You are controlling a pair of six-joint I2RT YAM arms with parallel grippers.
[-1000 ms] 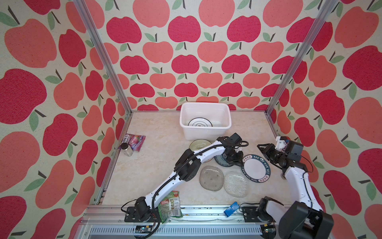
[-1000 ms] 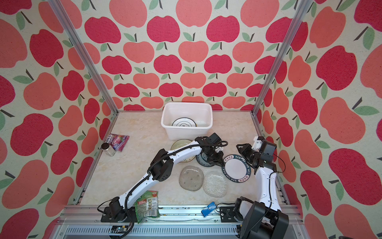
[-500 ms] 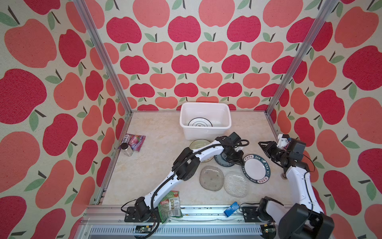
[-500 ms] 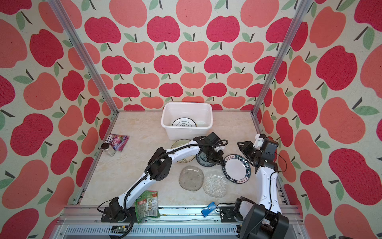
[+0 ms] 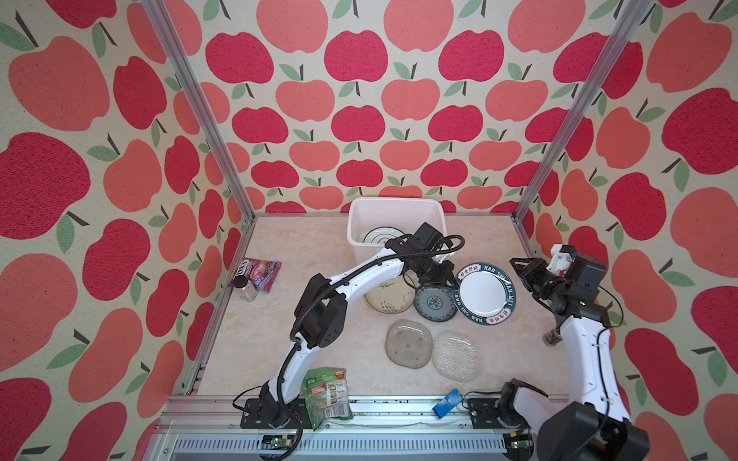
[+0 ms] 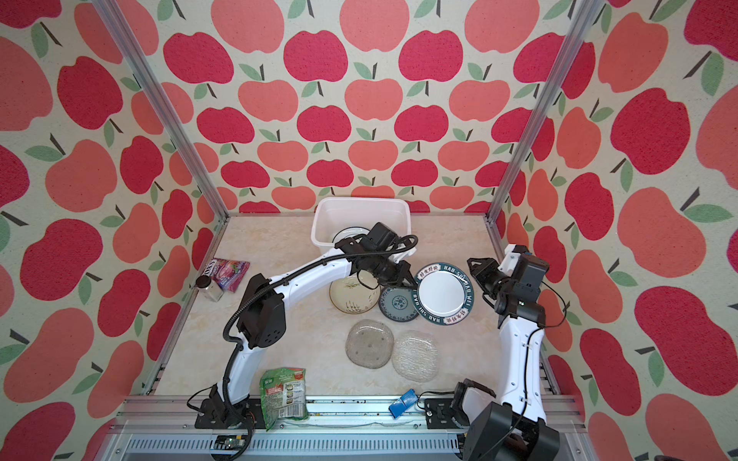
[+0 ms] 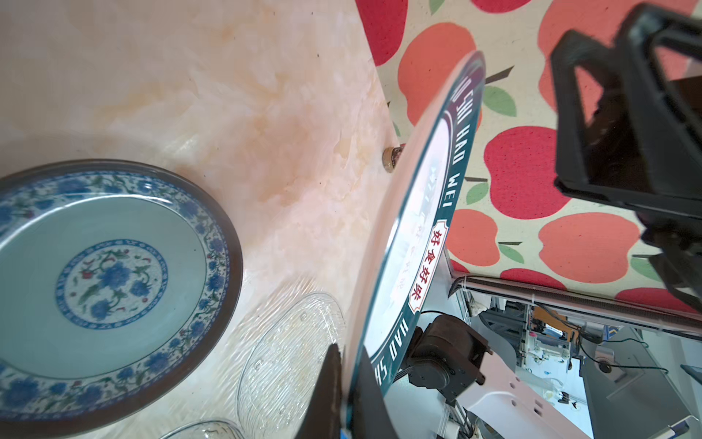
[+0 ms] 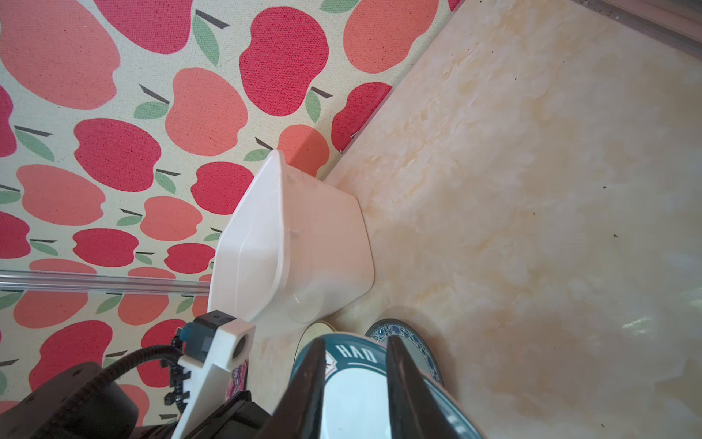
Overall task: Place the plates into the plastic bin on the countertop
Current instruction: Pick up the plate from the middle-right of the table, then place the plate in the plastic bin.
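Observation:
A white plate with a dark lettered rim (image 5: 485,293) (image 6: 443,293) hangs tilted above the countertop (image 5: 303,247). My left gripper (image 5: 449,277) (image 7: 347,349) is shut on this plate's (image 7: 429,197) left rim. My right gripper (image 5: 519,275) (image 8: 356,339) stands open at the plate's (image 8: 357,395) right edge, its fingers clear of the plate. On the countertop lie a blue patterned plate (image 5: 433,303) (image 7: 110,273), a cream plate (image 5: 385,299), a grey glass plate (image 5: 408,343) and a clear glass plate (image 5: 455,355). The plastic bin (image 5: 395,203) (image 8: 281,228) at the back holds a white plate (image 5: 381,235).
A green snack packet (image 5: 327,393) and a blue object (image 5: 447,402) lie on the front rail. A purple packet (image 5: 261,273) and a small jar (image 5: 244,288) sit by the left wall. Another small jar (image 5: 550,338) stands by the right wall, behind my right arm.
The lettered plate has risen off the countertop and moved toward the bin in my left gripper. My right gripper drew back slightly, still open.

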